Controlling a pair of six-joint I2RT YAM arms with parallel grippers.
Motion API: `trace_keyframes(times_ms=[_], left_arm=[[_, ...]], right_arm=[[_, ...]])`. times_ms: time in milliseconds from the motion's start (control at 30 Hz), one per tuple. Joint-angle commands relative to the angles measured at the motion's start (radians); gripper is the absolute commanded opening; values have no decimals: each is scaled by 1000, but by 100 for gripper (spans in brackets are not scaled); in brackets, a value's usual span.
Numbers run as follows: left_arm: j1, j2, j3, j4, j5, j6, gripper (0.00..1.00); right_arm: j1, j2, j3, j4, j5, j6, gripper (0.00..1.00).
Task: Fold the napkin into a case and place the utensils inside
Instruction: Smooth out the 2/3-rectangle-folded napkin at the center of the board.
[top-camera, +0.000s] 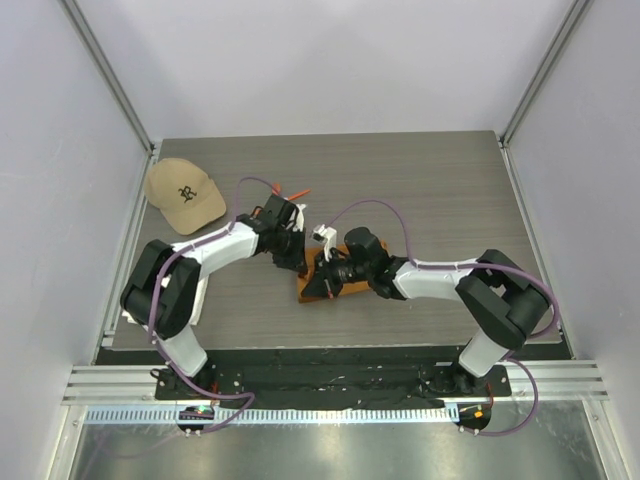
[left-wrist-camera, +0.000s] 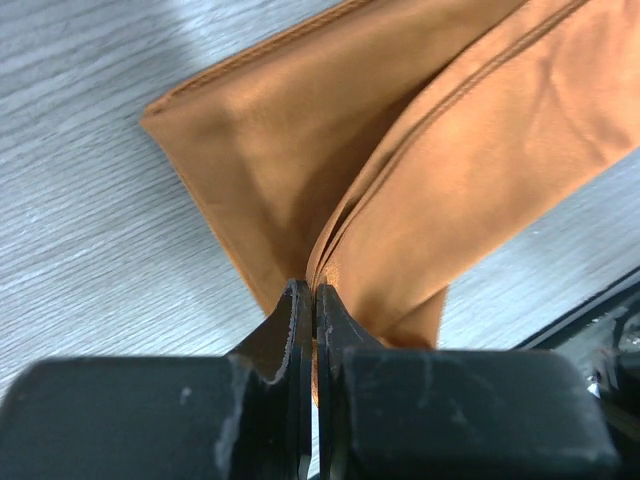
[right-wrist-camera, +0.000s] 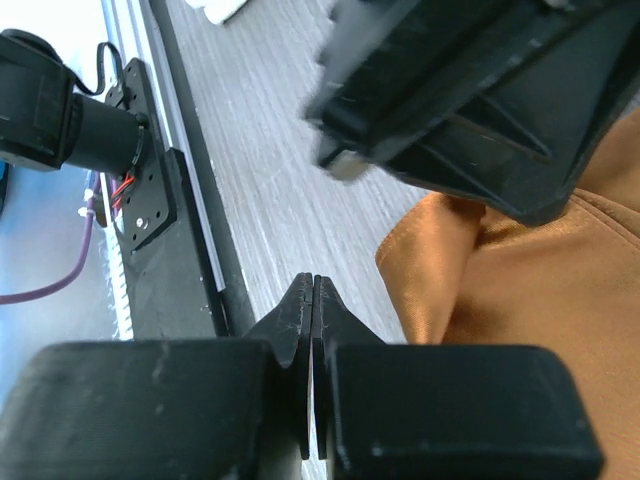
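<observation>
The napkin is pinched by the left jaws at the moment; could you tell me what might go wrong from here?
1. The left jaws pinch only the edge of the napkin's upper layer, so a pull may drag the whole fold open.
2. The right jaws are shut with no cloth visible between them, the napkin's edge beside them; that grasp may have missed.

light: bright, even, top view sharp
glare: table (left-wrist-camera: 80, 250) washed-out pale, left wrist view
shadows: soft ones in the napkin (left-wrist-camera: 280, 170) folds
blur: black housing (right-wrist-camera: 470, 90) smeared, right wrist view
</observation>
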Motion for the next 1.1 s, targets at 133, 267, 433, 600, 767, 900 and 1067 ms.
trace_keyframes(times_ms=[133,267,433,600,767,900,1067], left_arm=[[5,23,62,20,19,3,0],[5,46,68,43,17,-2,0],[5,85,99,48,8,-3,0],[6,85,123,51,-27,-11,14],[6,27,145,19,-93,4,45],[5,-52,125,-18,-107,6,59],[5,-174,24,9,-52,-68,35]], right_arm=[[-41,41,-27,92,23,15,1],[-60,67,-30,105,26,14,1],[-75,116,-21,135,23,15,1],[-112,166,-19,161,4,24,1],[-144,178,-12,149,-14,4,1],[-156,175,10,115,-33,-14,1],[-158,187,37,106,-51,-11,1]])
